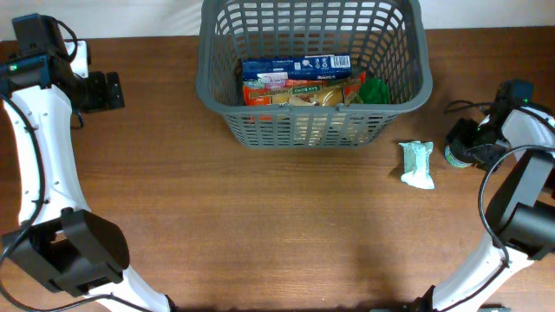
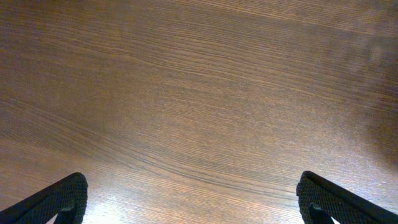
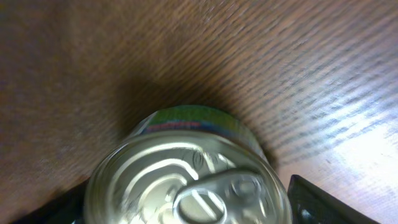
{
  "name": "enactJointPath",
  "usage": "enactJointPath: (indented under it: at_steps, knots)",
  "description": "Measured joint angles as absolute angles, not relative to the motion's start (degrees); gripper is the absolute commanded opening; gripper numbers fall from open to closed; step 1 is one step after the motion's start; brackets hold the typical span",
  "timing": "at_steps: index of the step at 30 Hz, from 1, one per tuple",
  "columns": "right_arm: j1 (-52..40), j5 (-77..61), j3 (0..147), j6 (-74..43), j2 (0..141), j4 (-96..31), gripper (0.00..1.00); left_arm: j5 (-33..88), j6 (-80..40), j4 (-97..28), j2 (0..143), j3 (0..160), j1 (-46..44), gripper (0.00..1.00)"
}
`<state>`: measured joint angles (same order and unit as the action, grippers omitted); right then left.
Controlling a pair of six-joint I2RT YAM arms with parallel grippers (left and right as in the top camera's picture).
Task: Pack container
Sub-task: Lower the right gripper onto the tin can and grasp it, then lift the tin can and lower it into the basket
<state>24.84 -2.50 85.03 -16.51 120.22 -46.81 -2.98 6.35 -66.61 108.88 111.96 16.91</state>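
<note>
Right gripper (image 1: 461, 146) at far right of table (image 1: 260, 225), over a can (image 1: 452, 157); from overhead we cannot tell its grip. Left gripper (image 1: 107, 90) far left, near nothing. Basket (image 1: 312, 130) top centre, packets (image 1: 295, 80) inside; a pouch (image 1: 417, 164) lies between can and basket.

Left wrist: jaws wide, nothing between.

Right wrist: fingers (image 3: 323, 199) flank the can closely; pinching or not, we cannot say.

Risk: the can's smooth round wall could slip from a loose hold; a low carry could clip the pouch or the basket.

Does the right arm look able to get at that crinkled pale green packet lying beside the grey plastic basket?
Probably yes: the pale green packet lies uncovered near the right gripper, though a round metal can sits between its fingers.
</note>
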Motion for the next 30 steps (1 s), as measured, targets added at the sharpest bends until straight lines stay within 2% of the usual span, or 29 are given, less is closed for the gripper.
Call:
enactJointPath:
  at_steps: [3, 6, 9, 12, 13, 17, 18, 23, 25, 30]
  knots:
    - [24.7, -2.4, 85.1, -16.6, 120.8, -46.7, 0.79, -3.0, 6.3, -66.6, 108.9, 112.0, 16.9, 0.99]
    - [24.6, -2.3, 85.1, -16.6, 120.8, -46.6, 0.79, -3.0, 6.3, -66.6, 108.9, 112.0, 16.9, 0.99]
    - [24.6, -2.3, 85.1, -16.4, 120.8, -46.3, 0.72, -3.0, 6.3, -66.6, 108.9, 112.0, 16.9, 0.99]
    - [24.6, -2.2, 85.1, -16.6, 120.8, -46.0, 0.72, -3.0, 6.3, -66.6, 108.9, 112.0, 16.9, 0.99]
    - [24.6, -2.2, 85.1, -16.6, 120.8, -45.9, 0.64, -3.0, 6.3, -66.6, 108.9, 112.0, 16.9, 0.99]
    - [24.6, -2.3, 85.1, -16.6, 120.8, -45.7, 0.22, -3.0, 6.3, -66.6, 108.9, 112.0, 16.9, 0.99]
    - [24.7, -2.5, 85.1, -16.7, 120.7, -45.7, 0.17, -3.0, 6.3, -66.6, 108.9, 112.0, 16.9, 0.99]
    - [24.7, -2.5, 86.5, -16.7, 120.7, -49.8, 0.17, -3.0, 6.3, -66.6, 108.9, 112.0, 16.9, 0.99]
    - [24.7, -2.5, 87.8, -16.7, 120.8, -53.3, 0.13, -3.0, 6.3, -66.6, 108.9, 112.0, 16.9, 0.99]
    - [24.6, -2.5, 97.4, -16.7, 120.2, -62.2, 0.11, -3.0, 6.3, -66.6, 108.9, 112.0, 16.9, 0.99]
